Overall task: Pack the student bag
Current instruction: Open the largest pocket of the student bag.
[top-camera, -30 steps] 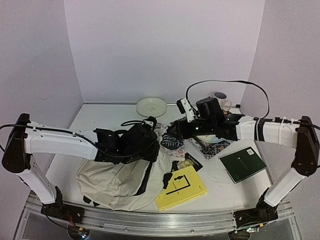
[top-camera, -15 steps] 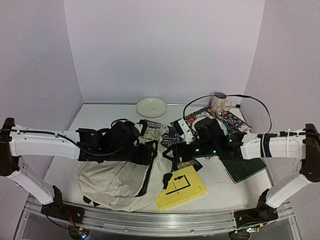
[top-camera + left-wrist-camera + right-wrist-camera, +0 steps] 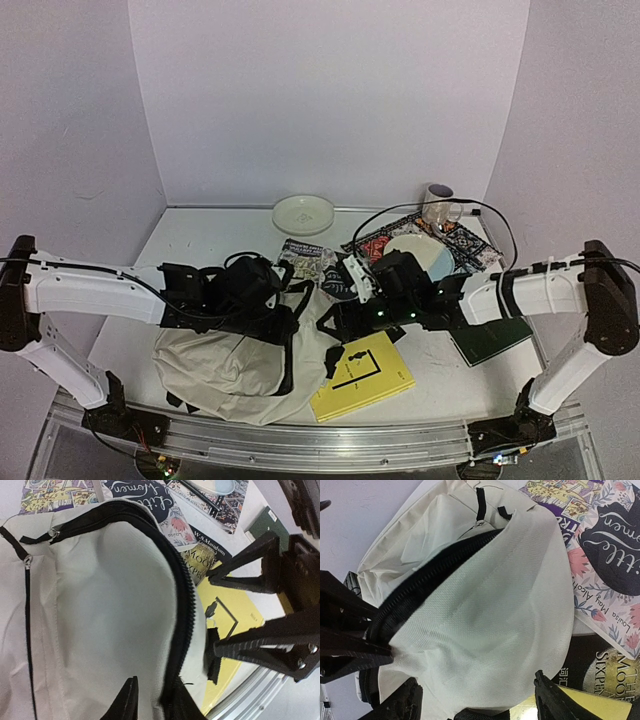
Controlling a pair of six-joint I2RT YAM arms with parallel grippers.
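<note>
The student bag (image 3: 225, 360) is a cream fabric backpack lying at the near left, its black zip open. My left gripper (image 3: 295, 308) is shut on the bag's zip edge, with fabric pinched between the jaws in the left wrist view (image 3: 150, 692). My right gripper (image 3: 338, 318) is open, its fingers (image 3: 555, 700) spread wide around the bag's raised cream flap (image 3: 485, 605). The two grippers sit close together at the bag's right end.
A yellow book (image 3: 365, 378) lies just right of the bag. The Little Women book (image 3: 335, 275) and a comic book (image 3: 305, 255) lie behind it. A green book (image 3: 492, 340), a patterned placemat (image 3: 460, 240) with a plate, a mug (image 3: 440, 205) and a back plate (image 3: 303, 212) are around.
My right gripper has come down and to the left from above the books to the bag's flap. My left gripper has moved slightly nearer with the bag's edge.
</note>
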